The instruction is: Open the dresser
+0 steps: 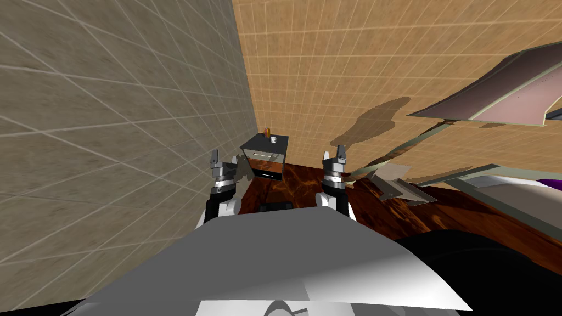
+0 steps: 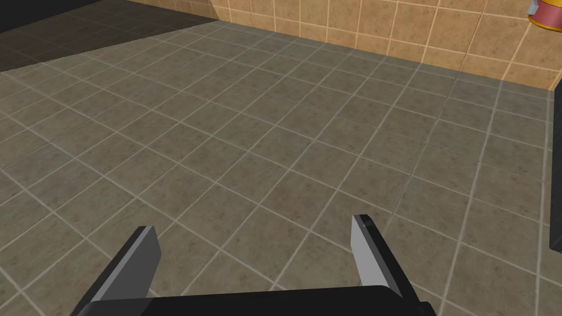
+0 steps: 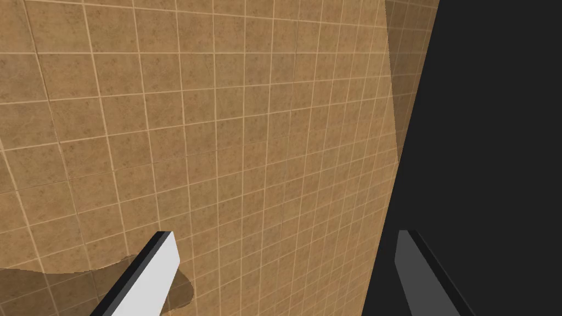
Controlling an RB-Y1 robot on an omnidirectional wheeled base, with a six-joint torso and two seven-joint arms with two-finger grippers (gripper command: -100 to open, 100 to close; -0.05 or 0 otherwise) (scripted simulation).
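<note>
On the left stands a wall of grey tiles (image 1: 110, 109). Just beside it the left gripper (image 1: 215, 159) is raised in front of the robot. In its wrist view this left gripper (image 2: 253, 225) has its two fingers spread wide apart and empty.

Between the two arms, but farther away, the dresser (image 1: 266, 156) stands in the corner where the grey wall meets the wall of orange tiles (image 1: 340, 66). It is a small dark box on the red-brown floor (image 1: 296, 184), and its front shows two drawers with pale handles. I cannot tell if any drawer is pulled out. A small orange thing (image 1: 267, 131) and a small white thing (image 1: 273, 140) stand on its top. Both grippers are well apart from it.

To the right of the dresser the right gripper (image 1: 339, 151) is raised at the same height as the left. In its wrist view the right gripper (image 3: 284, 235) is also spread open, pinching nothing.
</note>
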